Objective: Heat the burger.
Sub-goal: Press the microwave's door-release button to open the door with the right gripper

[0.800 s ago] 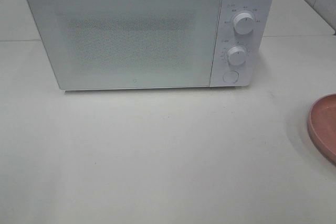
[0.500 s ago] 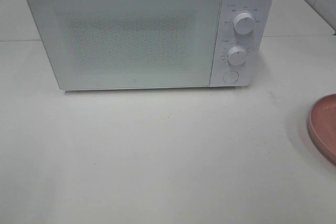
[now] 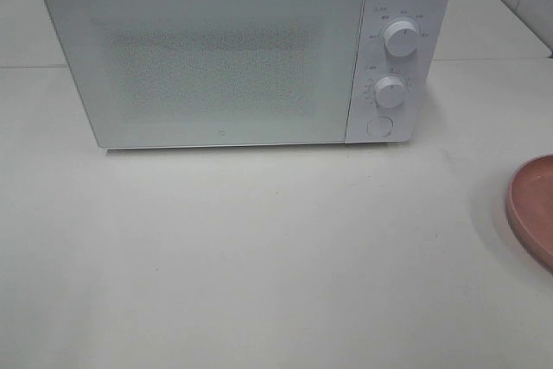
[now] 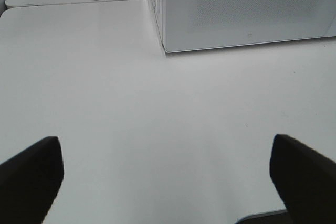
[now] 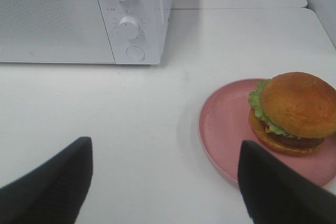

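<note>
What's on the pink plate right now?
The burger sits on the pink plate, off-centre, with bare plate beside it: brown bun over green lettuce and a dark patty. The plate beneath the burger is covered, and one edge runs out of frame.

There's the right gripper [image 5: 163,150], jaws spread wide above the white table [image 5: 157,98]. The burger [image 5: 294,111] sits on the pink plate [image 5: 223,127], near the closed microwave [image 5: 58,19].

Table [image 3: 259,257] lies open before shut microwave [image 3: 207,58], pink plate [image 3: 534,209] at right.
</note>
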